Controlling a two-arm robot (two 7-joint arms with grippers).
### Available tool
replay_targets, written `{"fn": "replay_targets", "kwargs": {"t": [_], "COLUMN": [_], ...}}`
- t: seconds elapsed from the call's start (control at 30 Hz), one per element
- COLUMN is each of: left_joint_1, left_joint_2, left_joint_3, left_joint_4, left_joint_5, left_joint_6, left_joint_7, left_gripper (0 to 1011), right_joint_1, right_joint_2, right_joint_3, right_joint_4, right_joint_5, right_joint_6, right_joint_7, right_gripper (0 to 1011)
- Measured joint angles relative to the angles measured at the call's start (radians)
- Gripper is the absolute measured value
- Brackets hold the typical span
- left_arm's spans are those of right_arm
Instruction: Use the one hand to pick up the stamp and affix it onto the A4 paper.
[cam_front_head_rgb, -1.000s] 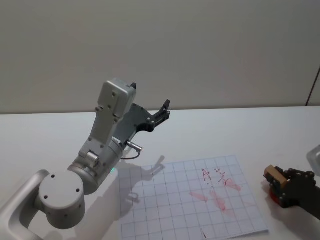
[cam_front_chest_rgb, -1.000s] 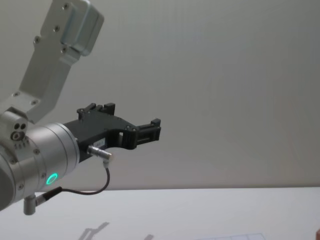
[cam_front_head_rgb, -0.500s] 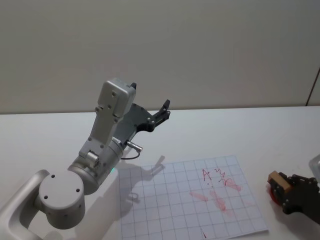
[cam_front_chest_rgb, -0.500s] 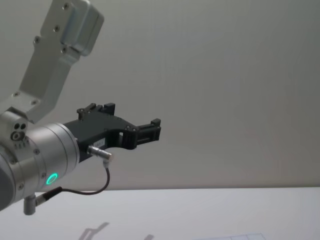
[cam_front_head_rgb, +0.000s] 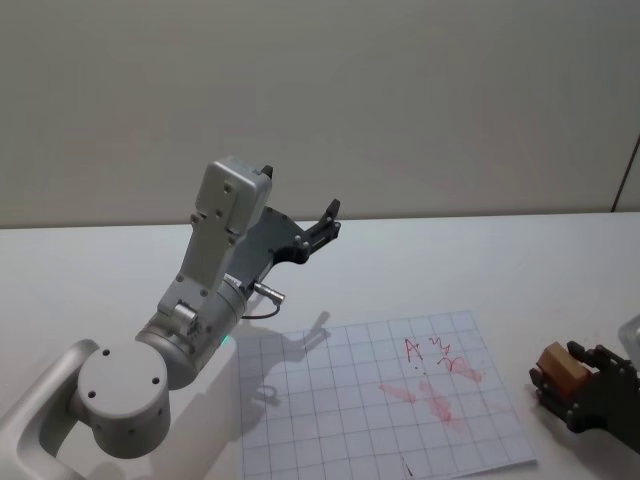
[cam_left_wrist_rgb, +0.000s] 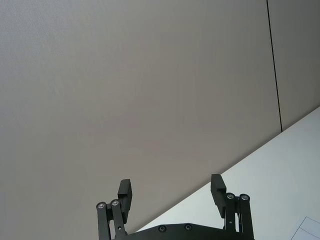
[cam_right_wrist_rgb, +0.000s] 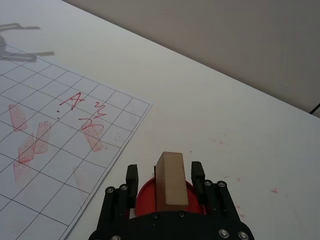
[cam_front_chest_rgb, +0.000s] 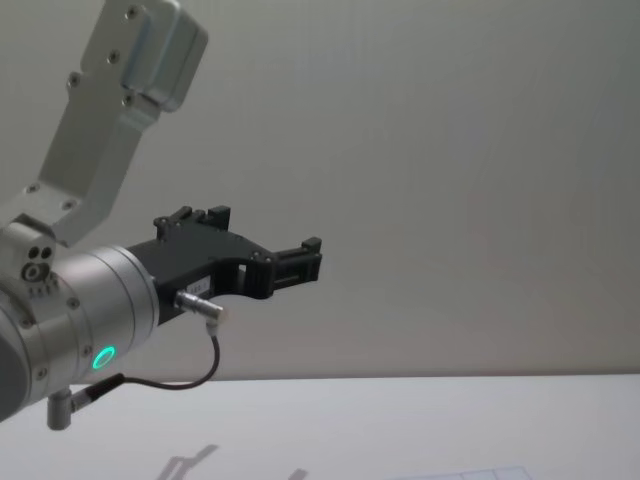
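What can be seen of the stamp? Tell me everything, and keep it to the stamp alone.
The stamp is a small tan block that looks like wood, with flat faces and squared edges at its visible end. It stands between the two black fingers of the right gripper, which is open around it. A round red ink pad lies directly under it; whether they touch cannot be told. It is off the A4 paper, past the sheet's right edge.

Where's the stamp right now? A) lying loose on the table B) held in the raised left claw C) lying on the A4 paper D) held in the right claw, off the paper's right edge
A: the stamp sits loose between the open fingers of the right claw, above a red pad, to the right of the A4 paper; the left claw is open, raised and empty.
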Motion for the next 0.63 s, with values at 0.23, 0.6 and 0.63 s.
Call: {"fn": "replay_targets", "kwargs": {"t": [0.23,0.6,0.63], "left_joint_1": [0.000,0.000,0.000], "left_joint_2": [0.000,0.000,0.000], "left_joint_3": [0.000,0.000,0.000], "left_joint_4": [0.000,0.000,0.000], "left_joint_5": [0.000,0.000,0.000], "left_joint_6": [0.000,0.000,0.000], "left_joint_7": [0.000,0.000,0.000], "left_gripper": [1001,1001,1001], "right_joint_1": [-0.002,-0.003,-0.003], "right_joint_2": [0.000,0.000,0.000], "right_joint_3": [0.000,0.000,0.000], "right_joint_4": [0.001,0.001,0.001], "right_joint_5": [-0.001,-0.001,-0.001], "right_joint_6": [-0.001,-0.002,-0.002], "right_joint_7": [-0.002,-0.004,-0.004], "right_gripper": [830,1001,1001]}}
